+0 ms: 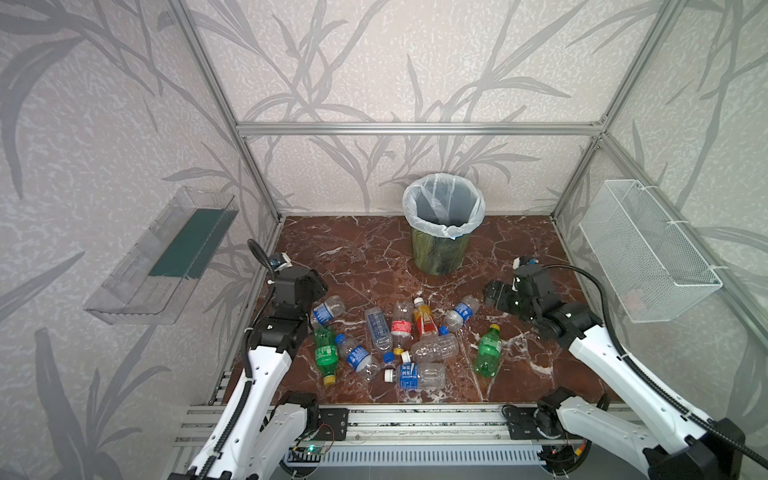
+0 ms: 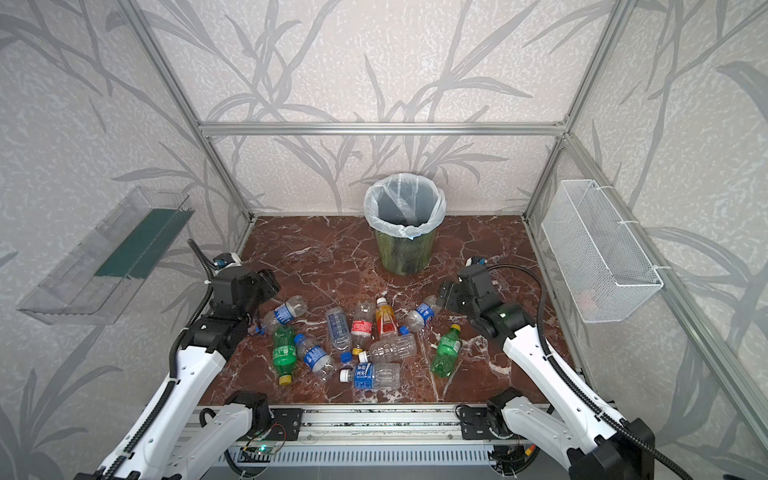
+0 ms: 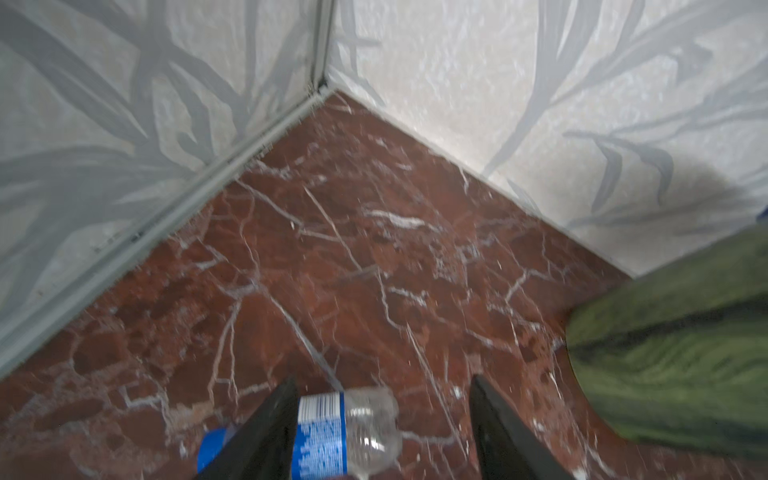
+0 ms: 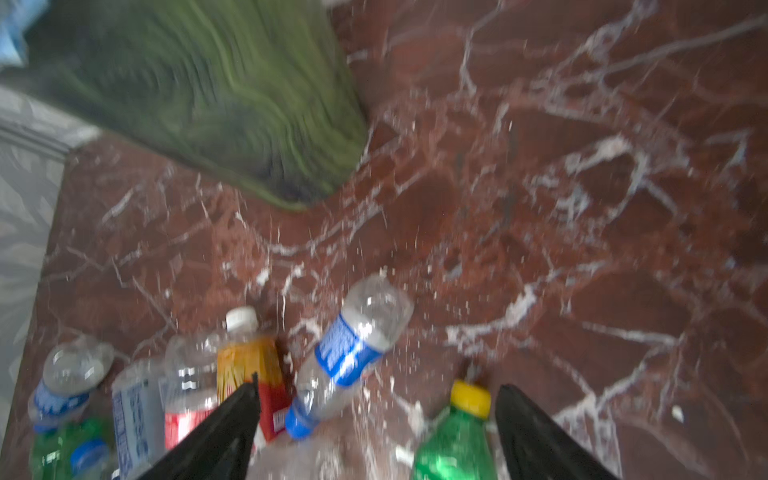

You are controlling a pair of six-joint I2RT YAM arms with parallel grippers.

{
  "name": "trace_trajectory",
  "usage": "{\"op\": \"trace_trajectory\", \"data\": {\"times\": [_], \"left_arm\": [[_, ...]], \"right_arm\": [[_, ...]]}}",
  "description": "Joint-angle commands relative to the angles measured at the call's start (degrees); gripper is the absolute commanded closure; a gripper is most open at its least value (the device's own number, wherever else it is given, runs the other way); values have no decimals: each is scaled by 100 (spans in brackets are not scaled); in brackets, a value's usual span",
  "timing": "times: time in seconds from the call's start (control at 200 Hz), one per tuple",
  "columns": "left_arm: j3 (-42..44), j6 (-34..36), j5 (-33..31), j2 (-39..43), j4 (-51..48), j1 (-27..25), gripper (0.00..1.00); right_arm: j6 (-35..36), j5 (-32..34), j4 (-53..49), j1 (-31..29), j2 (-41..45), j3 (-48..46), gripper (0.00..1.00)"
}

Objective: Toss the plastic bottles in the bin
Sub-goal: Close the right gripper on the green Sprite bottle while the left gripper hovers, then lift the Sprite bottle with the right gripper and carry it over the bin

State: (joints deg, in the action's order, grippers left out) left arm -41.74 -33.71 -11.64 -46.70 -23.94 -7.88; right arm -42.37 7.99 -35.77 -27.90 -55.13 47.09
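Where marble spreads, crumpled bottles (clear plastic), round marbled bin

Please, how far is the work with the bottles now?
Done: nothing; no bottle shows inside the bin. In hand: the left pincer stands open over a blue-labelled bottle, not gripping yet; the right pincer is open, empty. Left: all ten bottles lie on the table.

Pretty blurry shot. Two black fingers are spread wide with nothing pinched between them. A green bottle with a yellow cap sits just beside one finger, and a blue-label bottle lies out past the gap. An orange bottle, a red-label bottle and a few more are bunched by the other finger. The bin stands farther off on the red marble surface.
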Motion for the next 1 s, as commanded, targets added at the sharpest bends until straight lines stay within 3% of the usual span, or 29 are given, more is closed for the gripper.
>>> {"op": "trace_trajectory", "data": {"times": [0.0,0.14,0.54,0.995], "left_arm": [[166,-315,500,335,-881,-231,34],[377,-381,713,667,-1185,-440,31],[513,-400,881,909,-1362,-522,28],[500,-399,907,897,-1351,-522,28]], "right_arm": [[-1030,43,-1300,-341,236,-316,12],[-1395,-108,-1490,-614,285,-719,11],[-1573,-799,-547,-656,120,-1565,11],[-1669,-1004,145,-654,37,-2042,24]]}}
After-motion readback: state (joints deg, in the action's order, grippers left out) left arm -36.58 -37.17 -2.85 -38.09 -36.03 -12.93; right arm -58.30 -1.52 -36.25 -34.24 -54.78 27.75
